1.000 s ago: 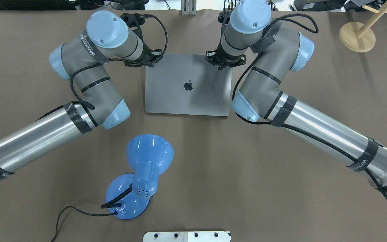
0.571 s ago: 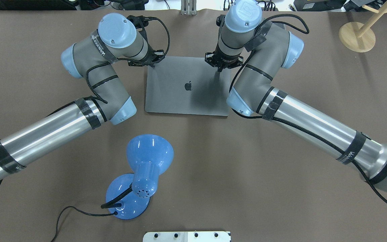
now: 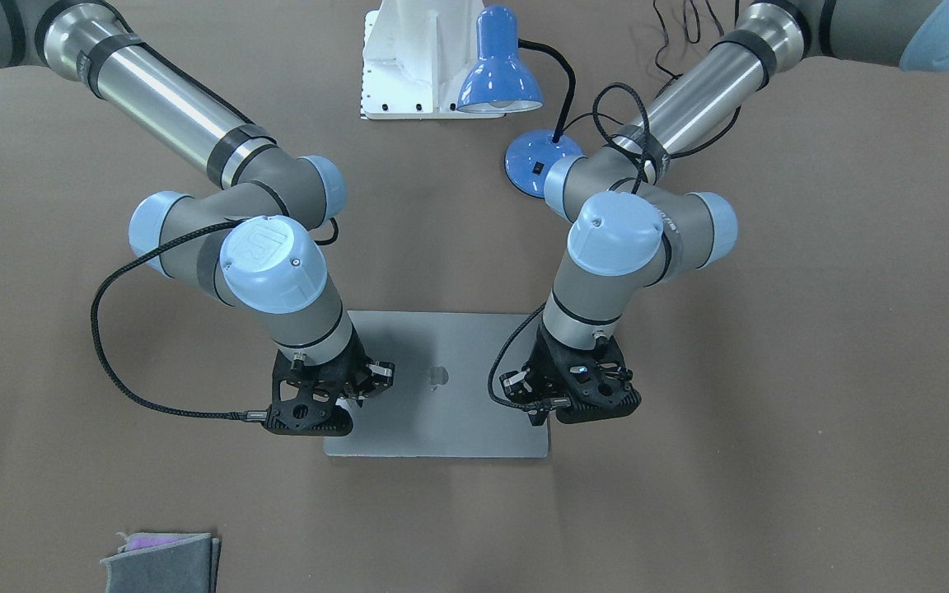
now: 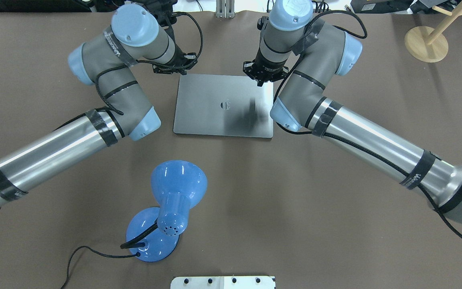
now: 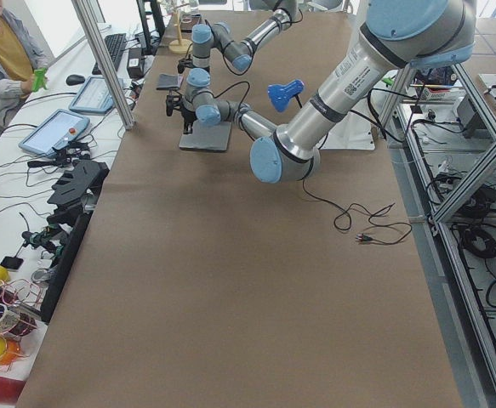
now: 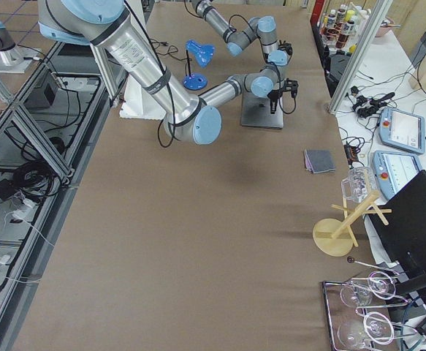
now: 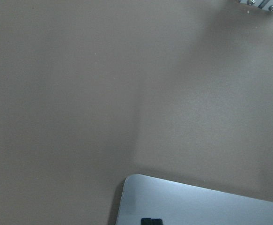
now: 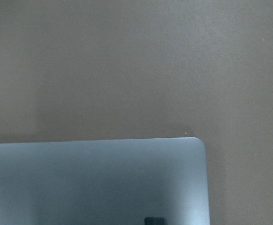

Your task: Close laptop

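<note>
The grey laptop (image 4: 215, 120) lies on the brown table with its lid down flat or nearly flat; the dark logo faces up and no keys or screen show. It also shows in the front view (image 3: 441, 432). My left gripper (image 4: 179, 73) is shut, its tip above the lid's far left corner; the left wrist view shows the tips (image 7: 151, 221) over that corner (image 7: 197, 206). My right gripper (image 4: 260, 83) is shut, its tip above the lid near the far right corner; the right wrist view shows it (image 8: 155, 220) over the lid (image 8: 94, 178).
A blue desk lamp (image 4: 175, 200) with a black cable stands on the robot's side of the laptop. A white base plate (image 4: 223, 282) is behind it. A wooden stand (image 4: 426, 43) is at the far right. A folded grey cloth (image 3: 161, 562) lies near the operators' edge.
The lid has come down further towards flat. Both grippers have moved away from the robot and down with its far edge. The lamp has not moved.
</note>
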You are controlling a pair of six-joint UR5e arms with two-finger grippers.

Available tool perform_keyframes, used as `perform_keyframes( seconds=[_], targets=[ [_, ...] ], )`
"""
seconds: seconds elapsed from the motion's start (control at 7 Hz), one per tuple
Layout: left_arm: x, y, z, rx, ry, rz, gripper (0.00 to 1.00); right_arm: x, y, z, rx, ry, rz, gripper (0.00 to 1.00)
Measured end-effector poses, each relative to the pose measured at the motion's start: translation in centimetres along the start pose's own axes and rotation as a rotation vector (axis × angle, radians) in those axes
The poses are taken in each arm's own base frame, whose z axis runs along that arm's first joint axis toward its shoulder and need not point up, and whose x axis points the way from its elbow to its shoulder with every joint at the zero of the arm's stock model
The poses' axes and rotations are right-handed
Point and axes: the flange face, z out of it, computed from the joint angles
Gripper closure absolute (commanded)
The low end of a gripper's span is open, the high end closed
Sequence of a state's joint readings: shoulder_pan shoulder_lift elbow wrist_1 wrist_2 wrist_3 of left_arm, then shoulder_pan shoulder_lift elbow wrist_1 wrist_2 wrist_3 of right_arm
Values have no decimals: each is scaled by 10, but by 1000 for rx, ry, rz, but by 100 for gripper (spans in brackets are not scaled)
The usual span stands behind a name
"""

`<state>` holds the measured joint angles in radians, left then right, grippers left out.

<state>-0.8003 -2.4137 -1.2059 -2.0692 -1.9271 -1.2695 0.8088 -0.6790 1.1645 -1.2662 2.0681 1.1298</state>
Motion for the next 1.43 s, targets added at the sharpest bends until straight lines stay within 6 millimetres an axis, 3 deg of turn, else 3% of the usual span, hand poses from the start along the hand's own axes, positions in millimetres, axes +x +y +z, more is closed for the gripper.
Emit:
perform_keyframes(
  seconds=[0.14,0.29,0.43,0.71,1.0,1.14,1.29,1.43],
  targets=[
    [-22,-7,-42,-62,31,-22,21,20,-11,-41,-15,-62,12,1],
    [-65,-3,-86,-90,44,-31,3,66,-11,-79,0,-107,19,0],
    [-126,12,-124,-104,31,5,3,127,-10,-113,23,-124,14,0],
    [-276,31,-209,-128,-51,184,3,263,-21,-177,29,-119,-54,0],
    [-430,43,-263,-167,-120,340,3,431,5,-200,17,-48,-173,0],
    [-504,52,-282,-194,-132,389,3,501,22,-203,-11,-2,-228,0],
    [-559,65,-293,-214,-137,404,2,549,33,-206,-58,50,-273,0],
    [-592,75,-302,-217,-142,394,2,577,40,-209,-101,96,-316,0]
  ],
)
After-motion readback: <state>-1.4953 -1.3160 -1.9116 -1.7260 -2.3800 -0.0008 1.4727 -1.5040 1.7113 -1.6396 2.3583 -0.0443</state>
